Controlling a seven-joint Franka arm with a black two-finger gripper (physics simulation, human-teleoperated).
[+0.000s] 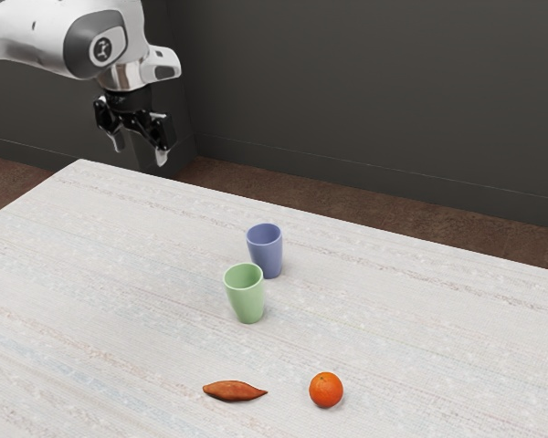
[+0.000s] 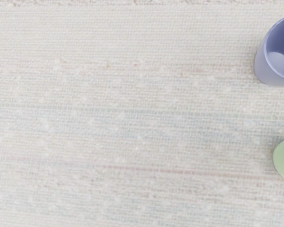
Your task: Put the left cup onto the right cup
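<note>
Green cup stands upright just beside the blue cup; your gripper hangs well apart from both, jaws spread, empty.

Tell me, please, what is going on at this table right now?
A single robot arm is meant to stack one cup on the other, but no stacking has begun. Its gripper hangs open and empty above the table's far corner, at the exterior view's left. The green cup and blue cup stand upright mid-table, close together and untouched. A sweet potato and an orange lie nearer the front edge.
</note>
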